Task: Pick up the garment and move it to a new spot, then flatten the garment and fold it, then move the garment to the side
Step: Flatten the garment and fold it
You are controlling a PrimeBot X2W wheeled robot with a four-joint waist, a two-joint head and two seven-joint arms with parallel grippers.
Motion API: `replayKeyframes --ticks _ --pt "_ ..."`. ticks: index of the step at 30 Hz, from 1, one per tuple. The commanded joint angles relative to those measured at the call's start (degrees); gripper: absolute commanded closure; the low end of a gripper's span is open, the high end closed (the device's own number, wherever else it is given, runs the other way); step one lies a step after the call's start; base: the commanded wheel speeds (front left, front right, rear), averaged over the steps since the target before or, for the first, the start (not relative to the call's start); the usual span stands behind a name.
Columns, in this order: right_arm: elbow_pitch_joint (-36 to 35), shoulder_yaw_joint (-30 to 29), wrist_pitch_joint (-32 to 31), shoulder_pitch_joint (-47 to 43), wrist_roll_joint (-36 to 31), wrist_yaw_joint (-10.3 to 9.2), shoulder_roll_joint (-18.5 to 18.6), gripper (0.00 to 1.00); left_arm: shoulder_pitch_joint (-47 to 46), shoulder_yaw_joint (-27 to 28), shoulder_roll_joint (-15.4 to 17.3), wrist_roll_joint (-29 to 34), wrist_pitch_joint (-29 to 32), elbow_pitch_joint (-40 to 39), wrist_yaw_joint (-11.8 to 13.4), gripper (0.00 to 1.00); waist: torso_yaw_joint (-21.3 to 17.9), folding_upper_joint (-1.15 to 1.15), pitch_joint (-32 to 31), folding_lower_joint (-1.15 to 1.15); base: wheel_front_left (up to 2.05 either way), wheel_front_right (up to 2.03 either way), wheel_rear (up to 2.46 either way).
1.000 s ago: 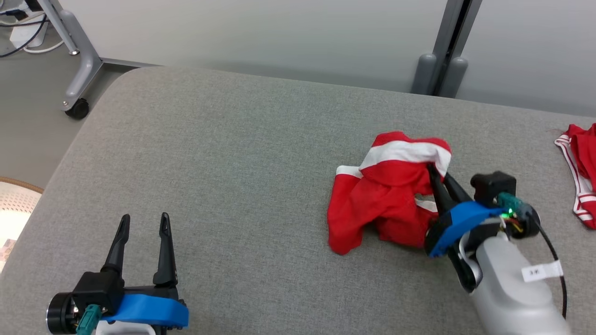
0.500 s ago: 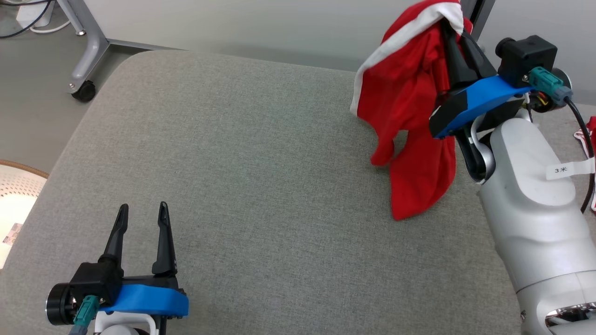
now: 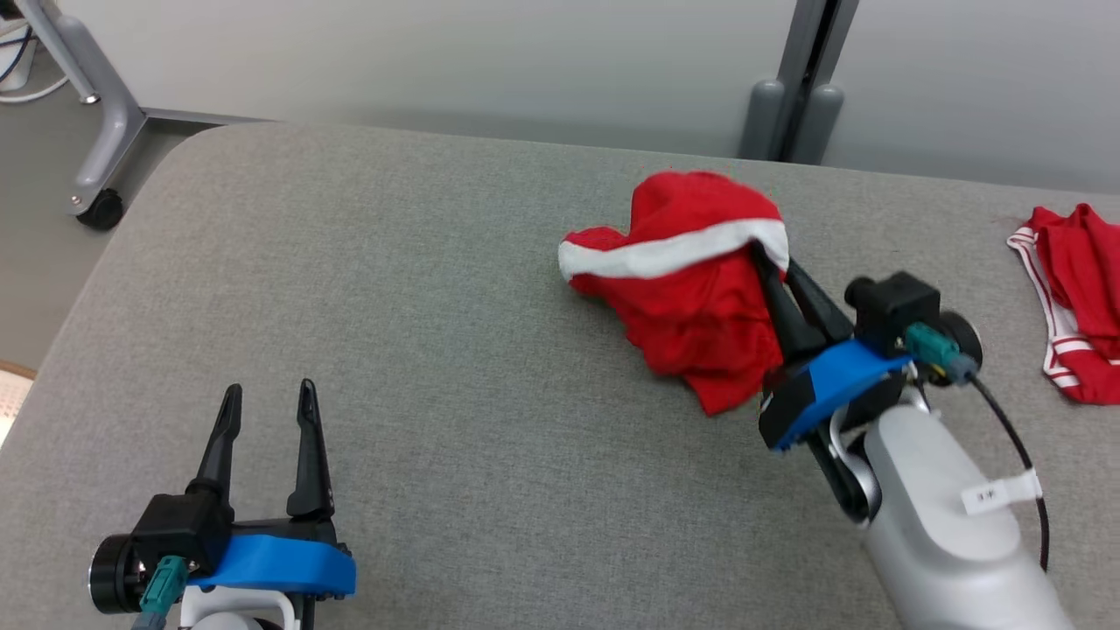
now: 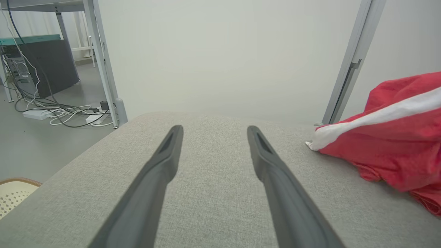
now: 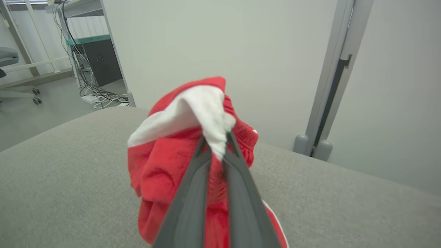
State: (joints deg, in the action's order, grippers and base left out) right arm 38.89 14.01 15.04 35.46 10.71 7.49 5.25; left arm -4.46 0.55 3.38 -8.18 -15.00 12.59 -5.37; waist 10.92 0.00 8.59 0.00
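The right gripper had its two dark fingers pressed almost together, and between them it pinched the garment at the white band. In the right wrist view the fingertips closed on a fold of this band, and the white cloth stood up a little above them. The left gripper was at the near left of the grey padded surface, with its fingers spread wide and parallel – nothing was between them and they touched nothing.

The garment was red, with one broad white band across its top, and it was crumpled into a loose bunch. It was on the right half of the surface, toward the far edge, hanging from the pinched point. The band ran from the fingertips out to the left, and the red cloth fell below it in soft folds. In the left wrist view its lower folds seemed to lie on the surface.

Another red piece with thin white stripes lay at the far right, well apart from the held garment.
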Motion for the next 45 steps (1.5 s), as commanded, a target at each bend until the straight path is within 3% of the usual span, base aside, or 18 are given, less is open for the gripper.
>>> replayKeyframes --ticks 1,8,21,22,23,24,36,45 --pt "-1.4 0.8 0.2 -2.8 0.9 0.00 0.6 1.00 0.6 0.2 0.0 0.3 -0.2 0.0 -0.1 0.00 -1.1 0.00 -0.8 0.00 0.00 0.00 0.00" --pt "-8.6 3.3 0.2 -16.4 3.4 0.00 2.7 1.00 1.8 0.8 -0.1 0.8 -0.2 0.1 -0.4 0.00 -4.5 0.00 -2.6 0.00 0.00 0.00 0.00" --pt "-19.7 0.2 0.2 -34.9 2.3 0.00 6.0 1.00 2.9 0.4 -0.3 1.0 -0.2 0.3 -0.7 0.00 -8.4 0.00 -3.7 0.00 0.00 0.00 0.00" --pt "-20.1 -0.4 0.2 -35.6 2.4 0.00 6.0 0.87 2.9 0.4 -0.3 1.0 -0.2 0.4 -0.8 0.00 -8.6 0.00 -3.8 0.00 0.00 0.00 0.00" --pt "-20.3 -0.8 0.2 -36.3 2.4 0.00 6.0 0.09 3.0 0.4 -0.4 1.0 -0.2 0.5 -0.8 0.00 -8.7 0.00 -3.9 0.00 0.00 0.00 0.00" --pt "-20.8 -1.4 0.2 -36.7 2.6 0.00 6.0 0.00 3.0 0.5 -0.4 1.0 -0.2 0.5 -0.8 0.00 -8.9 0.00 -4.0 0.00 0.00 0.00 0.00" --pt "-30.6 -5.7 0.2 -34.1 1.9 0.00 5.2 0.00 3.6 0.4 -0.4 1.3 -0.2 0.7 -1.0 0.00 -9.2 0.00 -4.9 0.00 0.00 0.00 0.00" --pt "-34.9 -11.4 0.2 -32.2 -2.5 0.00 0.0 0.00 2.9 0.6 -0.4 1.9 -0.2 0.0 -1.2 0.00 -8.4 0.00 -3.9 0.00 0.00 0.00 0.00"
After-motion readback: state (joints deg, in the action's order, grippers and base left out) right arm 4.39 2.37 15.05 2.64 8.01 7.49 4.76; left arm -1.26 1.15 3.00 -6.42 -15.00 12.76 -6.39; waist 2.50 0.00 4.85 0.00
